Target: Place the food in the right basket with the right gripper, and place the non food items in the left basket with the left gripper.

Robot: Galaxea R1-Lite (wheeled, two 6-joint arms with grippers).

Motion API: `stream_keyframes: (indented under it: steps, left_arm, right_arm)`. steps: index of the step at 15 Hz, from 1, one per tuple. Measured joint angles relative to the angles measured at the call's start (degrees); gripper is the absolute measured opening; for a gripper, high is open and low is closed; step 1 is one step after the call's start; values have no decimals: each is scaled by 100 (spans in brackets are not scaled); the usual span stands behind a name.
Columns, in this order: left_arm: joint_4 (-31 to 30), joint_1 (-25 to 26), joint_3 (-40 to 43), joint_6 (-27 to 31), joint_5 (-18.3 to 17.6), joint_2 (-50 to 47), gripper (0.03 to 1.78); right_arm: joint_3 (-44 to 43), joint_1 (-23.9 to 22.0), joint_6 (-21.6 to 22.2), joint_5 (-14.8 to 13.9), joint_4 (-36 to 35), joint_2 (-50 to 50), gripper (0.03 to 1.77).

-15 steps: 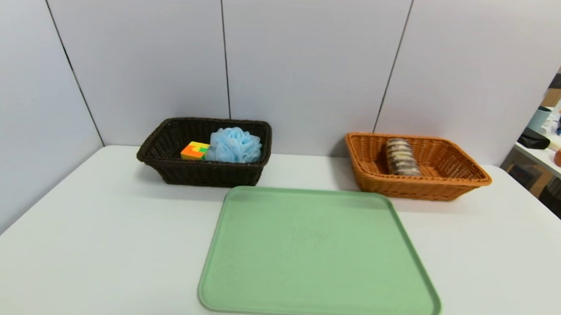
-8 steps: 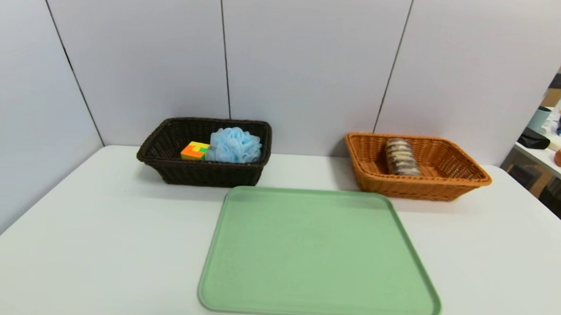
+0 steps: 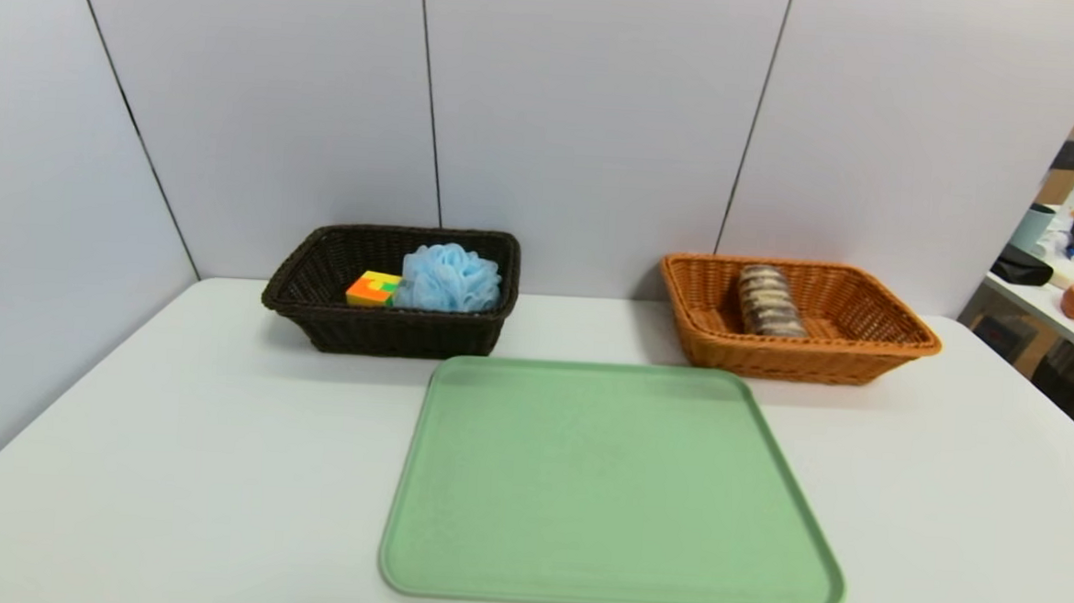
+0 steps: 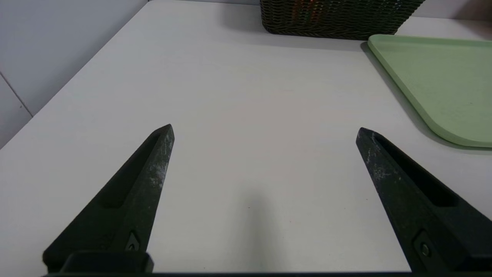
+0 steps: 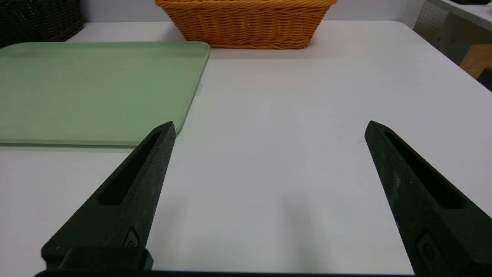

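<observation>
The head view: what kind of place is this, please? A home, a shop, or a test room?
Most likely a test room or lab. A white table stands against plain grey partition panels, with two baskets and a green tray laid out neatly. Behind, another table holds assorted props.

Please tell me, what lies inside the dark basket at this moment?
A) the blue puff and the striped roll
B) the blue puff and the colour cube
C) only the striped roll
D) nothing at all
B: in the head view the puff and the cube sit side by side in the dark basket, while the roll lies in the orange basket.
</observation>
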Motion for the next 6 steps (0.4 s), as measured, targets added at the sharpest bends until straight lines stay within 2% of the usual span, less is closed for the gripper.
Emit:
stream_keyframes:
  steps: [6]
  left_arm:
    - [0, 0, 0, 0, 2, 0, 169]
  right_arm:
    - [0, 0, 118, -60, 2, 0, 170]
